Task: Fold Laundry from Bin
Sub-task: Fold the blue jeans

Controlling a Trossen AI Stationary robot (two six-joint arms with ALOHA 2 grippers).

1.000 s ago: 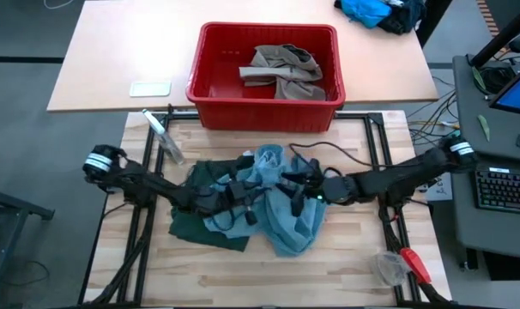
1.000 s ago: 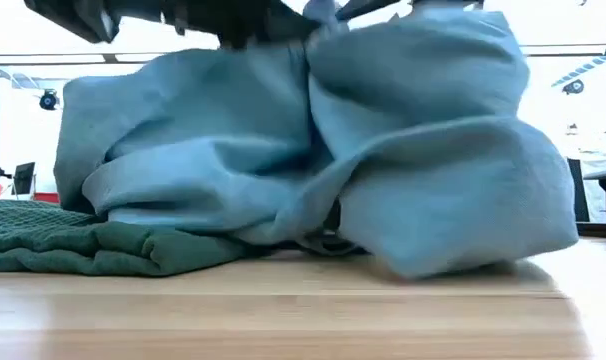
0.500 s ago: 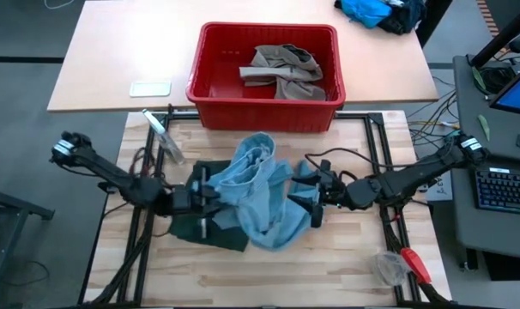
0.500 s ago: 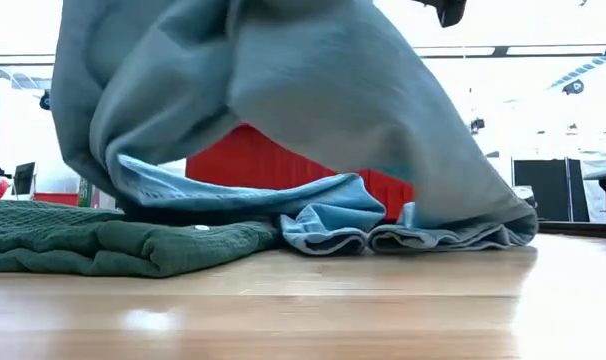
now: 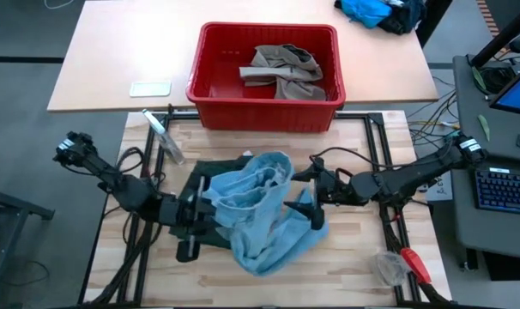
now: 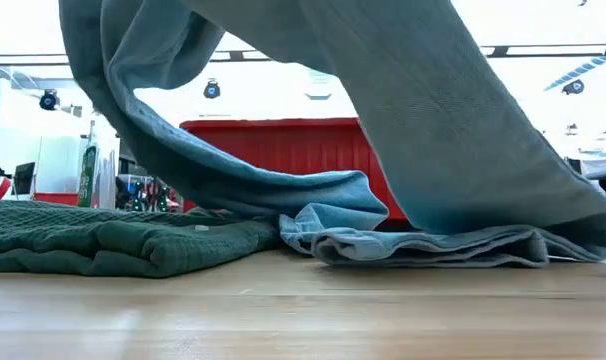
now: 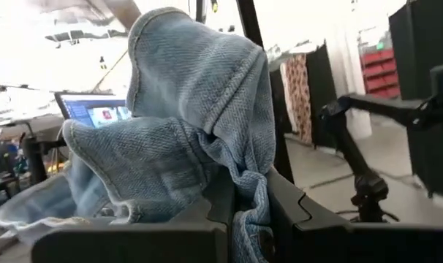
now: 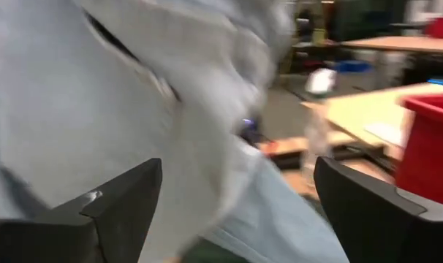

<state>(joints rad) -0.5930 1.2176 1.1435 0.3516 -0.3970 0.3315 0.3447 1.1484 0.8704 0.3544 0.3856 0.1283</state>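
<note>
The trousers (image 5: 260,210), light blue denim, hang in a bunched heap over the middle of the worktop (image 5: 354,275), part lifted and part trailing on the wood. In the low view the cloth sweeps down from above and ends in a folded pile on the boards (image 6: 423,245). Under their left side lie the green shorts (image 5: 210,172), flat on the worktop and touching the denim; the low view shows them as a low fold (image 6: 103,245) beside the blue pile.

The left gripper (image 5: 194,225) holds the trousers at their left edge. In the left wrist view its fingers (image 7: 221,208) are closed tight on a fold of denim (image 7: 192,124) that stands up from between them. The right gripper (image 5: 310,206) is at the trousers' right edge, and the right wrist view shows its fingers (image 8: 119,201) spread wide apart with pale cloth (image 8: 134,88) blurred ahead of them and nothing pinched.

So the garment lies between the two grippers, with only the left one gripping. The heap shows no clear long axis; it runs roughly from back to front of the worktop. The right arm is just beside the free edge and looks best placed to take a new hold.

Behind the worktop stands the red bin (image 5: 210,93), with a khaki piece (image 5: 286,70) inside.
</note>
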